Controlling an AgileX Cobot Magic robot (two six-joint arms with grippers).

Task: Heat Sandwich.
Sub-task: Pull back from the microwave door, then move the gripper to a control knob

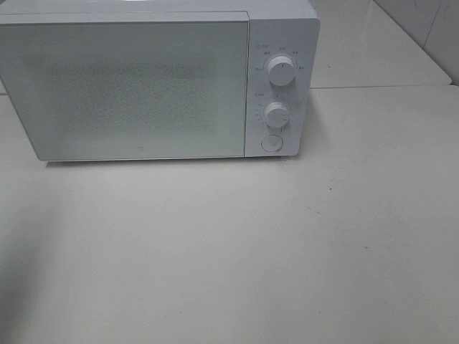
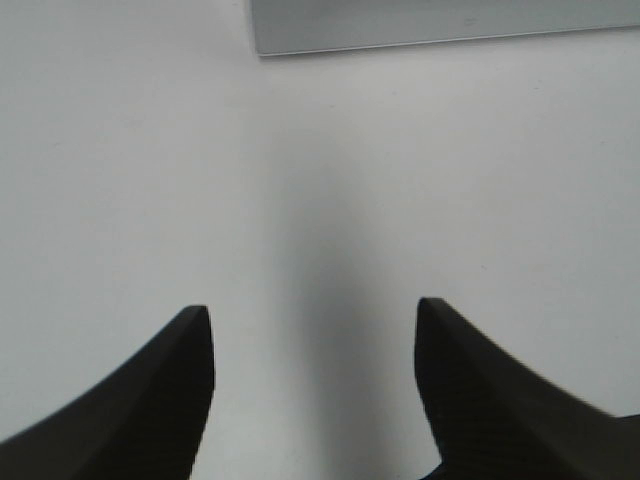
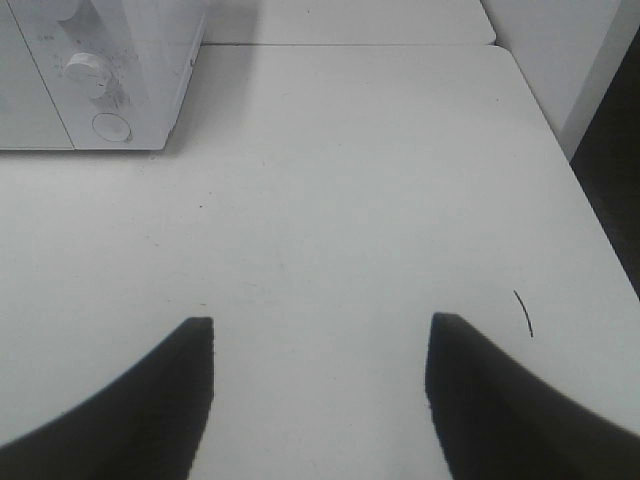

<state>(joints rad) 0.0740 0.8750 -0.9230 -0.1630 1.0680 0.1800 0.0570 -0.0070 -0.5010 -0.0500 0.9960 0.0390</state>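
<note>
The sandwich is out of view in all three pictures. A white microwave [image 1: 143,79] stands at the back of the table with its frosted door shut; two round knobs [image 1: 281,70] and a round button [image 1: 272,142] sit on its right panel. Neither arm shows in the exterior high view. My left gripper [image 2: 315,315] hangs open over bare white table, nothing between its dark fingers [image 2: 150,400], with the microwave's bottom edge [image 2: 440,30] ahead. My right gripper [image 3: 320,325] is open and empty too, with the microwave's control panel [image 3: 100,80] ahead and to one side.
The white table [image 1: 229,251] runs wide in front of the microwave. A seam [image 1: 380,86] joins it to a second table behind. In the right wrist view the table's edge [image 3: 560,150] drops off to a dark floor; a small dark curved mark [image 3: 523,312] lies near it.
</note>
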